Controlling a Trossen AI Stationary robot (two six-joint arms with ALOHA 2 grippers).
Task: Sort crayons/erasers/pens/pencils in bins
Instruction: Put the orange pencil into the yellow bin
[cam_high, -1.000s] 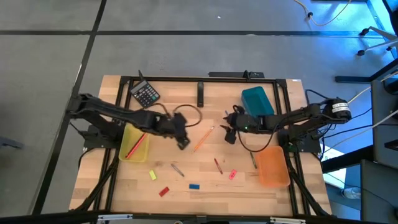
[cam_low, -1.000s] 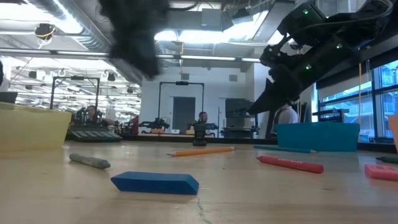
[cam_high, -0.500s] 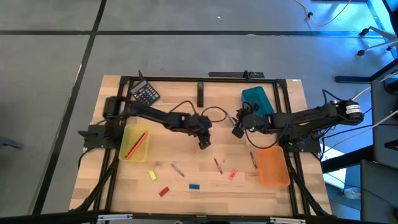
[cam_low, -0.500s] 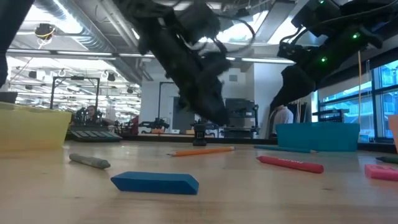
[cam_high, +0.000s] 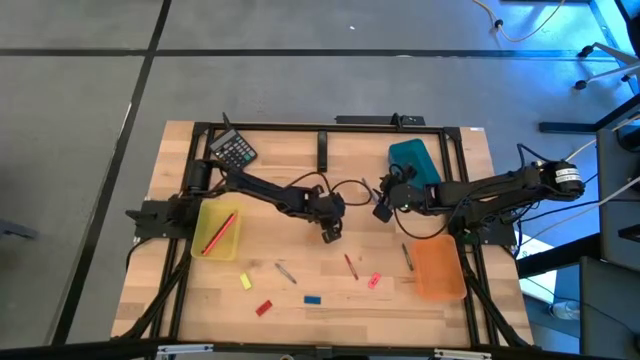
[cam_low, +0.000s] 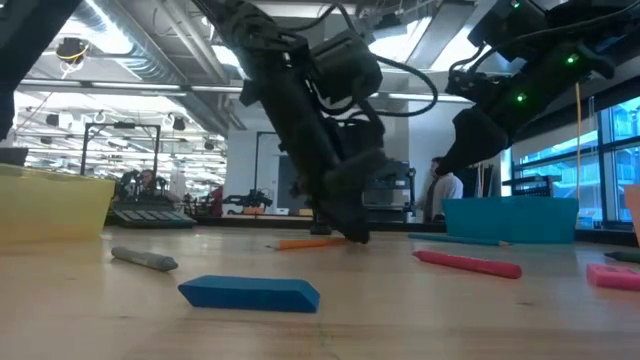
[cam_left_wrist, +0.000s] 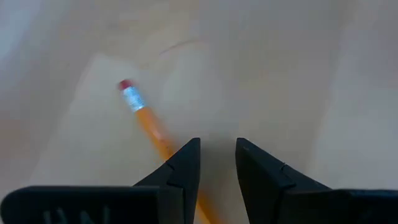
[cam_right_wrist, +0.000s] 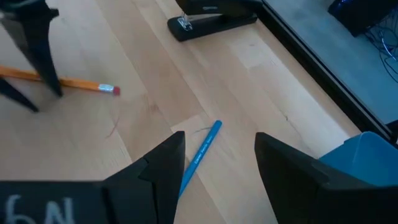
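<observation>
Just beside the left gripper (cam_left_wrist: 217, 155) — a slim orange pencil (cam_left_wrist: 148, 123).

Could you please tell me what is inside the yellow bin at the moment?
In the high view, the yellow bin holds one red stick lying slantwise. Nothing else shows inside it. From the low view its translucent wall hides the contents.
</observation>
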